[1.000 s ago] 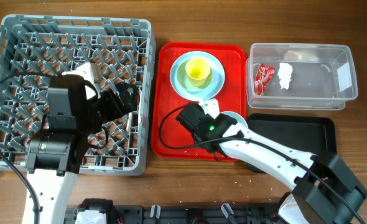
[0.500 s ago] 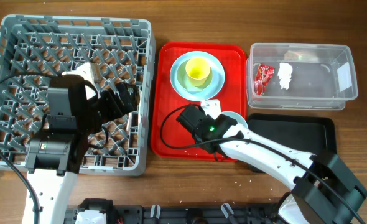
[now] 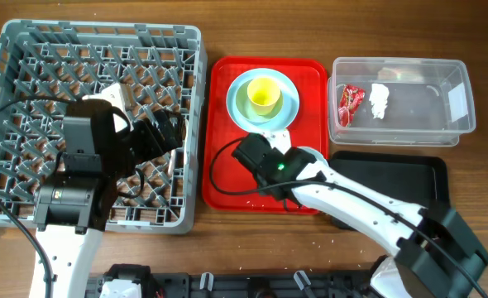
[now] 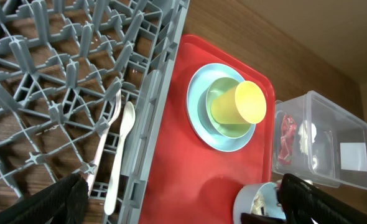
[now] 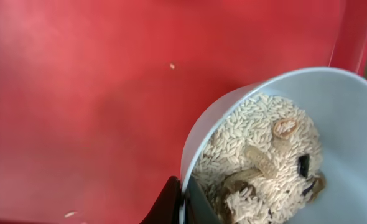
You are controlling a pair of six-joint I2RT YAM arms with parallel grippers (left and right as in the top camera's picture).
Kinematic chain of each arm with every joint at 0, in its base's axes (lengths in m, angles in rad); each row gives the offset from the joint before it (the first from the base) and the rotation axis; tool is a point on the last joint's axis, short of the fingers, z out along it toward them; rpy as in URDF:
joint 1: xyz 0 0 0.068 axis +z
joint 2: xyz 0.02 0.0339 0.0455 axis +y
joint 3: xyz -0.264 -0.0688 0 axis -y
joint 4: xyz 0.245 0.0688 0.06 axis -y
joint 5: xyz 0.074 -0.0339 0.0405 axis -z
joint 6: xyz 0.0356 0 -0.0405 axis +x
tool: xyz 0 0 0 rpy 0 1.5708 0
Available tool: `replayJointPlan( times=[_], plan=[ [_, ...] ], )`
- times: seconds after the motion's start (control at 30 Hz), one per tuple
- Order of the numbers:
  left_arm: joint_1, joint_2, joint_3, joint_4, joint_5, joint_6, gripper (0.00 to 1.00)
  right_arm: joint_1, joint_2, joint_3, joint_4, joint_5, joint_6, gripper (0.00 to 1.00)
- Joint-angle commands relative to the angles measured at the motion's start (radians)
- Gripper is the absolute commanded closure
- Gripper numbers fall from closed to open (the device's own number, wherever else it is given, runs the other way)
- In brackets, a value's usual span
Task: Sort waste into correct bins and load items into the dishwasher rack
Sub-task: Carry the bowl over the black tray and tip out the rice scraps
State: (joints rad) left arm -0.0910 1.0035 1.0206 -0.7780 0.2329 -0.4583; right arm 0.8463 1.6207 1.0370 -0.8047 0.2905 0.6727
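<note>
My right gripper is shut on the rim of the small light blue bowl, which holds rice scraps over the red tray's front right corner. The bowl sits partly under the arm in the overhead view. My left gripper is open and empty above the grey rack's right side. The cream fork and spoon lie in the rack. The yellow cup stands in the green bowl on the blue plate.
The clear tub at the back right holds the red wrapper and the white tissue. The black tray lies in front of it, right of the red tray.
My right gripper has just closed on the rim of the bowl. The left arm has not moved.
</note>
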Motion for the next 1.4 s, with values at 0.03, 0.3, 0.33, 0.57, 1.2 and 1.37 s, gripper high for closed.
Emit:
replayJointPlan(
  times=[0.03,0.3,0.33,0.57,1.2,1.37],
  plan=[
    [0.006,0.001,0.0,0.002,-0.003,0.005,0.0,-0.003,-0.133,0.053,-0.016,0.007,-0.159,0.96],
    [0.006,0.001,0.001,0.002,-0.003,0.005,0.0,-0.203,-0.415,0.05,-0.252,0.016,-0.059,0.96],
    [0.006,0.001,0.0,0.002,-0.003,0.005,0.0,-0.257,-0.422,0.05,-0.267,-0.024,-0.1,0.96],
    [0.006,0.001,0.0,0.002,-0.003,0.005,0.0,-0.664,-0.423,0.031,-0.261,-0.451,-0.316,0.96],
    [0.006,0.001,0.001,0.002,-0.003,0.005,0.0,-1.639,-0.426,-0.298,-0.219,-1.534,-0.946,0.96],
    [0.006,0.001,0.0,0.002,-0.003,0.005,0.0,-1.639,-0.425,-0.307,-0.2,-1.679,-0.853,0.96]
  ],
)
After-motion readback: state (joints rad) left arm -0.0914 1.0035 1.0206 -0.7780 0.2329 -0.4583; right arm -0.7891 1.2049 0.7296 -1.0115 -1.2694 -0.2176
